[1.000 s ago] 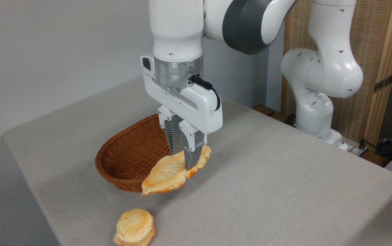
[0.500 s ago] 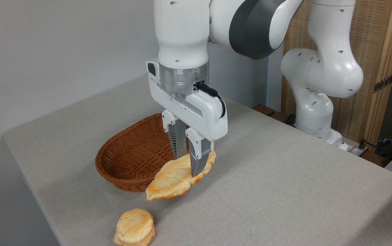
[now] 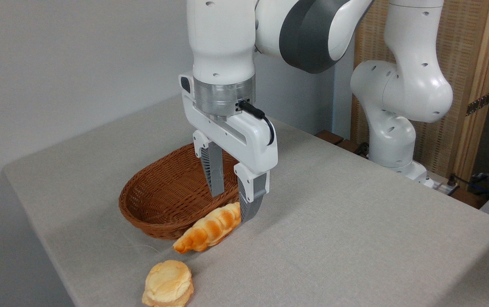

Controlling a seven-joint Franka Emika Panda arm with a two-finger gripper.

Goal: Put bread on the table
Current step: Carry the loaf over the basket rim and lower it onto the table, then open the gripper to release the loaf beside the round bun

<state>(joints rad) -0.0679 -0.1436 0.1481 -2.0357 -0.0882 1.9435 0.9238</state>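
Observation:
The bread (image 3: 208, 228), a long golden braided loaf, is falling toward the light-grey table (image 3: 346, 238), in front of the brown wicker basket (image 3: 165, 196). My gripper (image 3: 232, 205) hangs just above the loaf's far end with its jaws spread wide and nothing held between them. Its right finger (image 3: 250, 200) stands beside the loaf's end; whether they touch I cannot tell. The left finger sits over the basket's rim.
A small round golden bun (image 3: 168, 284) rests near the table's front edge, just below the loaf. The arm's white base (image 3: 397, 140) stands at the back right. Cables and dark items lie off the table at far right.
The gripper has opened and let go of the bread. The loaf is dropping through the air toward the table and has rolled onto its side beside the basket.

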